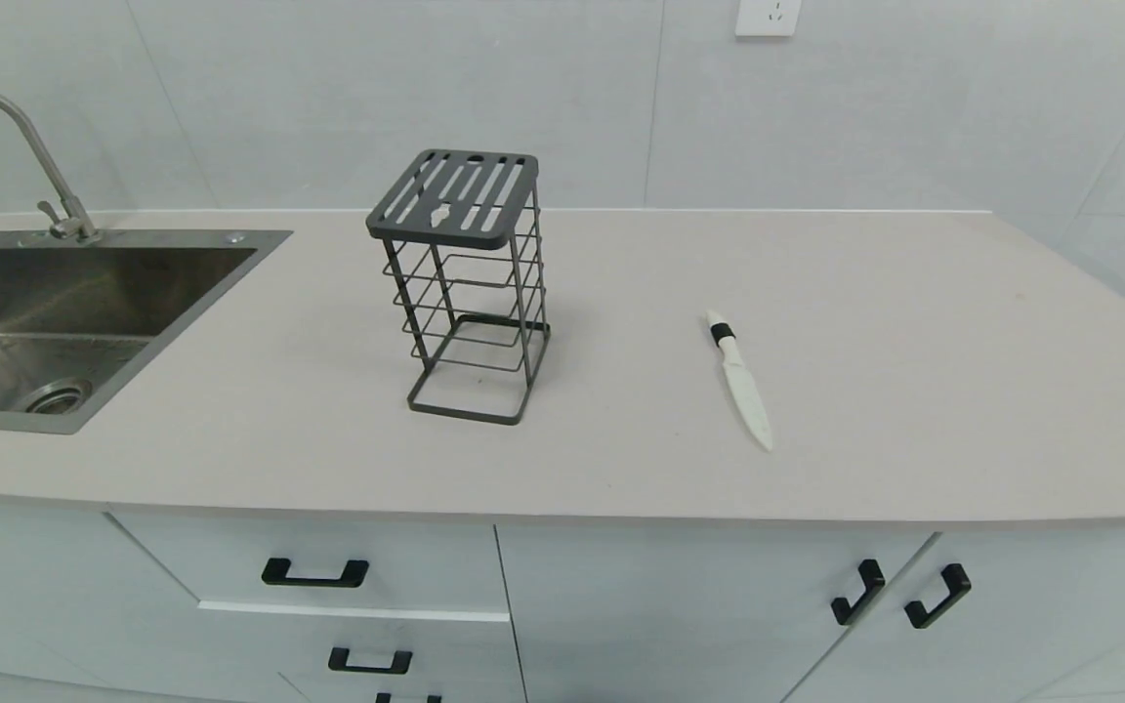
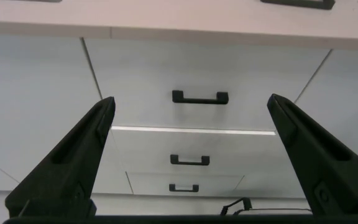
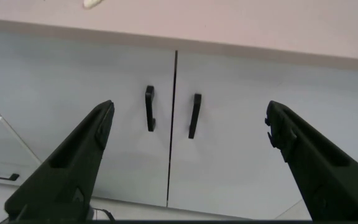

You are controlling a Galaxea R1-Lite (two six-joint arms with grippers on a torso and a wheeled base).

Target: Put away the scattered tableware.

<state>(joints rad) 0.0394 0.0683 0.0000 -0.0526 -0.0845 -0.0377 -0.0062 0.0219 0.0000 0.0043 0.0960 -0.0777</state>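
A white knife (image 1: pixel 738 379) with a black band near its far end is being shown lying flat on the pale countertop (image 1: pixel 914 322), toward the robot's right side, with its tapered end pointing toward the front edge. A dark wire rack (image 1: pixel 465 283) with a slotted top is being shown standing upright near the middle of the counter, well apart from the knife and to the robot's left of it. A steel sink (image 1: pixel 182 293) is being shown set into the counter at the far left, with a curved faucet (image 1: pixel 30 146) rising behind it. In the left wrist view, the left gripper (image 2: pixel 191 102) is being held with its two dark fingers spread wide and gripping nothing, facing the drawer fronts (image 2: pixel 197 74) with black handles below the counter. In the right wrist view, the right gripper (image 3: pixel 189 107) is likewise being held wide open and empty, facing a pair of cabinet doors (image 3: pixel 241 143) whose vertical black handles are sitting either side of the seam.
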